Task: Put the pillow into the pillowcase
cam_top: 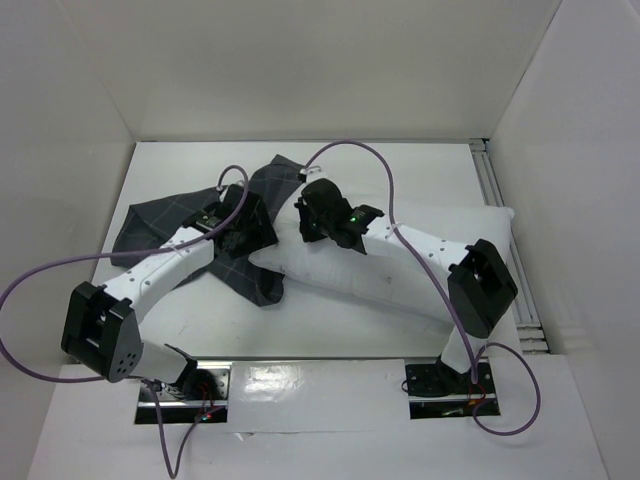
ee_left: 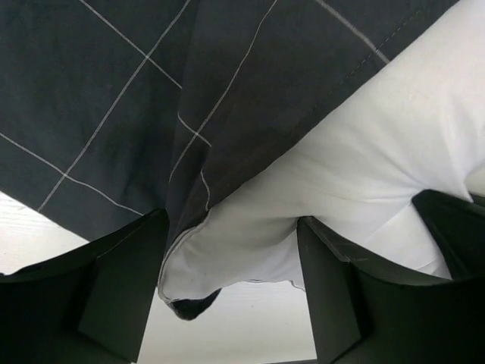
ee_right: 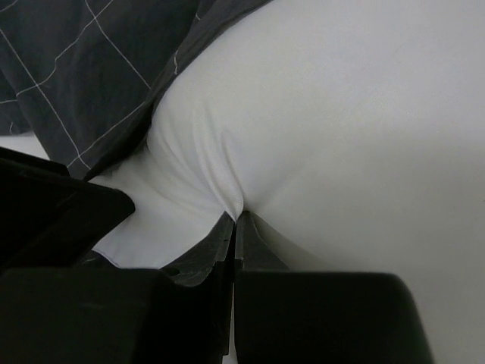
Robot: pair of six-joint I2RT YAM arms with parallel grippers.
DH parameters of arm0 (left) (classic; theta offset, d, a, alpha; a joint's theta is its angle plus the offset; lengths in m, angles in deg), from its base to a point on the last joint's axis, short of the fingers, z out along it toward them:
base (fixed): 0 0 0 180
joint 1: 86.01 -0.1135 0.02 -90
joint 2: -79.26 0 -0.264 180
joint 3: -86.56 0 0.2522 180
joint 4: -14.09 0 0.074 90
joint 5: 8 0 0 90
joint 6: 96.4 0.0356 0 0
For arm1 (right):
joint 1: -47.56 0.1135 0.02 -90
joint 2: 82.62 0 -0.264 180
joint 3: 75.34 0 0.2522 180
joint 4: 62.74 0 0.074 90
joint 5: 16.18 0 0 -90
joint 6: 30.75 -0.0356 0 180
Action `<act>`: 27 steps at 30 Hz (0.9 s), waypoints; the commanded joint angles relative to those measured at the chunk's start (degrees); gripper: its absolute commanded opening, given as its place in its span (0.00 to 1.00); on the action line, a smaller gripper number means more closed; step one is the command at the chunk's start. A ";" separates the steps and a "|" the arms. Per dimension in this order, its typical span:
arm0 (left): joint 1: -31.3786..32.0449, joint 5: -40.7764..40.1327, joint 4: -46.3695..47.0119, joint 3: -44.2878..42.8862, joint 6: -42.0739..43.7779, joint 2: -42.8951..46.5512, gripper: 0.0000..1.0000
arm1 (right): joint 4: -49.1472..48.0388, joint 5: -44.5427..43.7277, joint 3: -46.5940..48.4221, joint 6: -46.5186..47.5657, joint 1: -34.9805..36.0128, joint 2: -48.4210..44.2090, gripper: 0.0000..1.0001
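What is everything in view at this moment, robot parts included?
pillow: one, white, on the table, centre to right
pillowcase: one, dark grey with thin light check, left of centre, lying under the pillow's left end
table: one, white, under both
cables: two, purple, one looping from each arm
left arm, right arm: white, black joints
left gripper: black, open around pillow corner and pillowcase edge
right gripper: black, shut on a pillow fold
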 commanded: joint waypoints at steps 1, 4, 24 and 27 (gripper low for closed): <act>-1.95 -0.95 4.12 -0.96 0.80 0.22 0.81 | 5.33 -2.03 -1.72 0.17 0.21 -0.79 0.00; -3.62 0.46 4.74 -0.95 0.80 -1.44 0.78 | 5.33 -2.03 -1.72 0.17 0.73 -0.79 0.00; -7.94 13.29 12.47 2.30 5.10 -1.36 0.76 | 7.00 -3.79 0.13 -0.36 1.26 -0.26 0.00; -7.94 13.29 11.78 2.30 5.64 -3.29 0.74 | 7.00 -3.79 0.74 -0.36 1.26 -0.26 0.00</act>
